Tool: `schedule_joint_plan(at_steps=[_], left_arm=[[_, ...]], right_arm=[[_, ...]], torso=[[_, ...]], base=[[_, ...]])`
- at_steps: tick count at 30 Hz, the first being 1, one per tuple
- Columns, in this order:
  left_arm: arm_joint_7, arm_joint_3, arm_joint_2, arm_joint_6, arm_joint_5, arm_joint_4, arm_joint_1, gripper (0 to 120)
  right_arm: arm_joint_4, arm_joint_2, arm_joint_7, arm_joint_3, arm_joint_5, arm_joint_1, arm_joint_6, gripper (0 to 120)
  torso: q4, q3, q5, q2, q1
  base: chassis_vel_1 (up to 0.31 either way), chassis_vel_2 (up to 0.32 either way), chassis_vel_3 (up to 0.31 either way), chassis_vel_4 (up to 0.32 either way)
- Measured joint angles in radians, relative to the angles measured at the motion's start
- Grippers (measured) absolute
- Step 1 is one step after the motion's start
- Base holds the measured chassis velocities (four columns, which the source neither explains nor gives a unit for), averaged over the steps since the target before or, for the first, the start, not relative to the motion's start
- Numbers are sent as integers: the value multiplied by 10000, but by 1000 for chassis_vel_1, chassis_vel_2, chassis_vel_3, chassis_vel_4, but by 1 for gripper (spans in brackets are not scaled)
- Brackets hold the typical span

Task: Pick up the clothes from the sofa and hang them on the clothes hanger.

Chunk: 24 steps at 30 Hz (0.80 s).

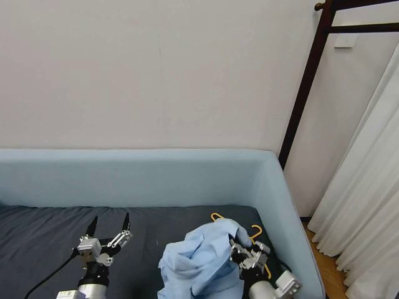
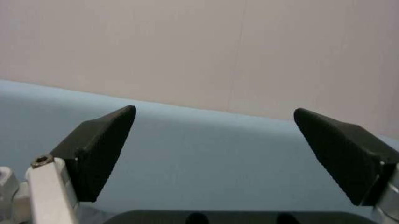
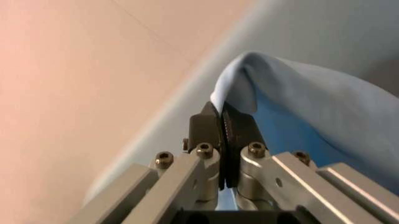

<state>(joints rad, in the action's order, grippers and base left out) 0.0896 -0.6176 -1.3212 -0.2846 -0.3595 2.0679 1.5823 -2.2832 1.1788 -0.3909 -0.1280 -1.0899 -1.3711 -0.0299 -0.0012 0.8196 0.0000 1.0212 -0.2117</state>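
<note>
- Right pincer [image 3: 221, 116]: jaws pressed together on a fold of the light-blue garment [image 3: 305, 98]. The right wrist view shows the cloth edge caught between the pads near their tips.
- Left pincer [image 1: 111, 223]: jaws spread wide, holding nothing. It hangs over the dark seat cushion [image 1: 37, 230], well apart from the garment and to its left.
- Garment position: bunched in a heap at the right end of the sofa [image 1: 156, 177], close to the armrest. The heap lies just left of the right pincer and touches it at the pinch.
- Yellow hanger [image 1: 255, 232]: it shows from under the heap, beside the pincer. Whether it is threaded into the garment cannot be told.
- Step in hand, as judged: lifting the garment off the seat.
- Advice: raise straight and slowly, since the bite is shallow and thin cloth may slip out. Watch that the hanger does not snag or drop.
- Wooden clothes stand [image 1: 305, 87]: upright beyond the armrest, to the right and above, well apart from the pincer, next to the white curtain [image 1: 368, 187].
</note>
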Motion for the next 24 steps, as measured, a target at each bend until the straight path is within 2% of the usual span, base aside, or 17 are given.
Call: schedule_joint_plan(at_steps=[6, 14, 16, 17, 20, 22, 24], left_arm=[[-22, 118, -194, -24, 229, 152, 139, 100], [-41, 113, -282, -116, 343, 218, 271, 100], [-41, 96, -305, -130, 335, 217, 251, 100], [-41, 96, -305, -130, 335, 217, 251, 100], [-44, 136, -383, -143, 344, 177, 195, 100], [-46, 152, -408, -148, 371, 127, 176, 100], [-49, 177, -464, -180, 446, -9, 123, 100]], right_arm=[[-472, -674, 1016, 23, -512, 791, -672, 0], [-1444, -1696, 1433, -1174, -1707, 2141, -888, 0], [-1911, -2223, 1230, -1754, -2229, 2467, -762, 0], [-1911, -2223, 1230, -1754, -2229, 2467, -762, 0], [-2247, -2973, 181, -2687, -2953, 3034, -331, 0], [-2259, -3127, -299, -2864, -3102, 3203, -57, 0], [-2261, -3354, -1433, -2899, -3024, 3432, 873, 0]], torso=[[1, 2, 0, -1, 0], [1, 2, 2, -2, -1], [1, 2, 0, 0, 0], [1, 2, 0, 0, 0], [-2, 1, -1, 0, 0], [1, 2, -1, 0, 0], [2, 2, -2, -1, -1]], base=[[0, 0, 0, 0], [0, 0, 0, 0], [0, 0, 0, 0], [0, 0, 0, 0], [0, 0, 0, 0], [0, 0, 0, 0], [0, 0, 0, 0]])
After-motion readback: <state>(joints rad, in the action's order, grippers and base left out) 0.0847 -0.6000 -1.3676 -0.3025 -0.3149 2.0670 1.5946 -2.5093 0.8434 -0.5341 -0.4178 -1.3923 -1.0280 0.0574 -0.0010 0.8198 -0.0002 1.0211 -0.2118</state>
